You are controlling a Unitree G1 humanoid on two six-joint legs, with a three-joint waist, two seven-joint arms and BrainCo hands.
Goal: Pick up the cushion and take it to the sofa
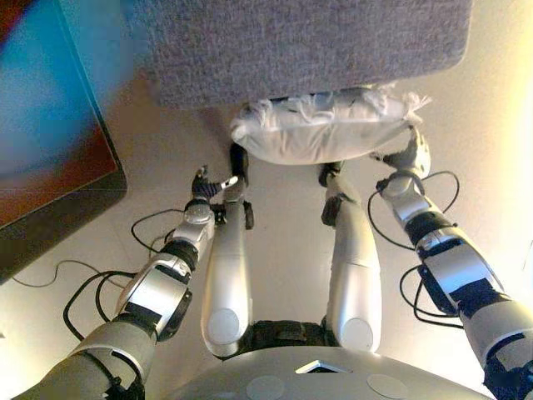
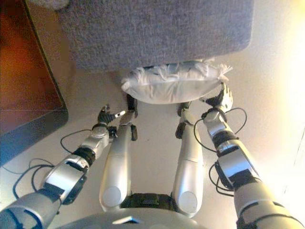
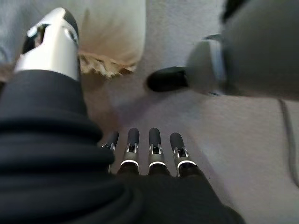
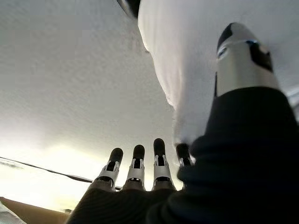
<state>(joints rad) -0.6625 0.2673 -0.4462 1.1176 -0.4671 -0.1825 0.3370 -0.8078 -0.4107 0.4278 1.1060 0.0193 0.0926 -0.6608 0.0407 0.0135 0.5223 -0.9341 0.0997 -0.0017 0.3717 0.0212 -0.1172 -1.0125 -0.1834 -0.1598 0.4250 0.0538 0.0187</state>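
A white cushion [image 1: 321, 133] with fringed edges lies on the floor against the base of the grey sofa [image 1: 308, 42]. My right hand [image 1: 408, 154] is at the cushion's right end. In the right wrist view its fingers [image 4: 159, 158] are straight and its thumb rests against the cushion [image 4: 187, 70]. My left hand [image 1: 208, 185] is open, low over the floor, short of the cushion's left end and apart from it. The left wrist view shows its straight fingers [image 3: 154, 154] with the cushion [image 3: 112, 32] past the thumb.
A dark-edged piece of furniture with a reddish-brown top [image 2: 28, 81] stands at the left. The floor [image 1: 287, 225] is pale beige. The sofa fills the far side of the view.
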